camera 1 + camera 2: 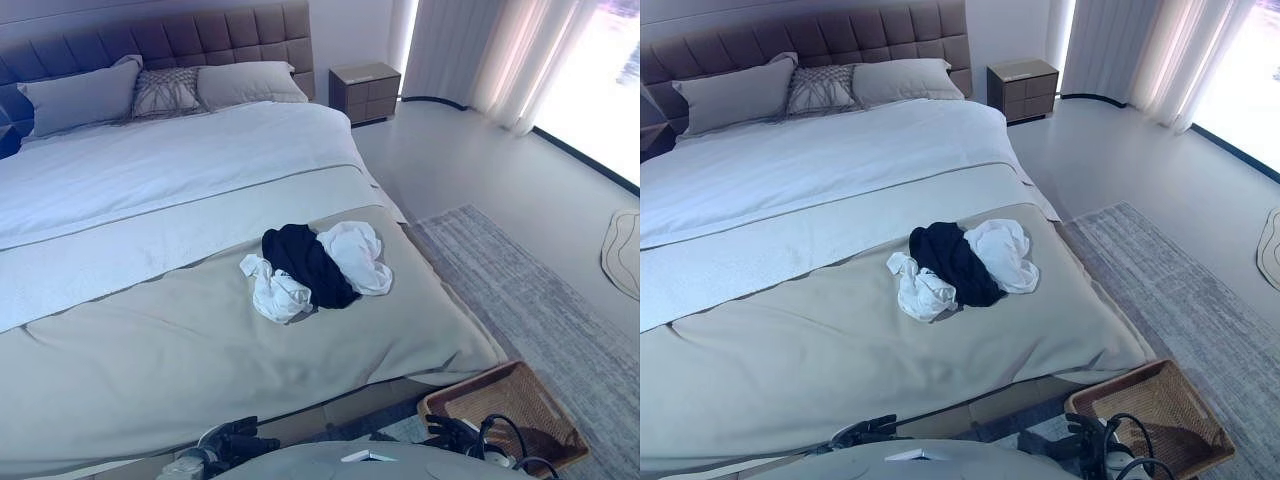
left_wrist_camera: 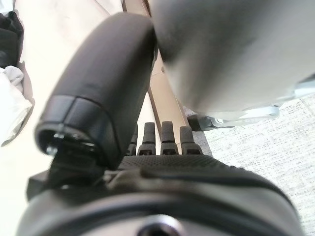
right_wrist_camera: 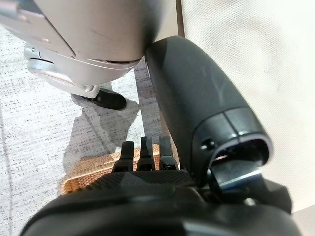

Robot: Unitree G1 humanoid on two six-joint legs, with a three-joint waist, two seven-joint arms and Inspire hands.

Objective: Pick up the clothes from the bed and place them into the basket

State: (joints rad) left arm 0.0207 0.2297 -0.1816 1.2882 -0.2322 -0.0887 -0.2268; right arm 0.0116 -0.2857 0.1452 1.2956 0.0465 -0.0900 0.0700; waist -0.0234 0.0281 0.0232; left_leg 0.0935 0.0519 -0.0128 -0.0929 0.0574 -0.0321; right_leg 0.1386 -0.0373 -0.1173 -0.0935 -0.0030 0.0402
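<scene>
**Q.** Where do the clothes lie, and how will they handle?

**A.** The clothes [image 1: 318, 268] lie in one crumpled heap on the grey blanket [image 1: 150, 350] of the bed [image 1: 820, 180], toward its foot and nearer my right side: a dark piece in the middle, white pieces on both flanks. I judge them light, soft and limp, so they will sag and trail when lifted. I would close on the bunched middle, where dark and white overlap, to gather several layers at once; a loose edge would likely bring up one piece only.

**Q.** And the state of your hands?

**A.** My left hand [image 2: 162, 142] and right hand [image 3: 142, 152] both hang low in front of me, below the bed's edge, fingers straight and relaxed, holding nothing.

**Q.** What lies around, and what stands in the way?

**A.** The basket [image 1: 1160, 410] stands on the rug [image 1: 560, 300] at the bed's near corner, by my right hand, with nothing in it. Pillows [image 1: 85, 95] and a nightstand [image 1: 365, 90] are well apart from the heap. Nothing lies between me and the clothes; I judge only the reach across the blanket as a difficulty.
</scene>
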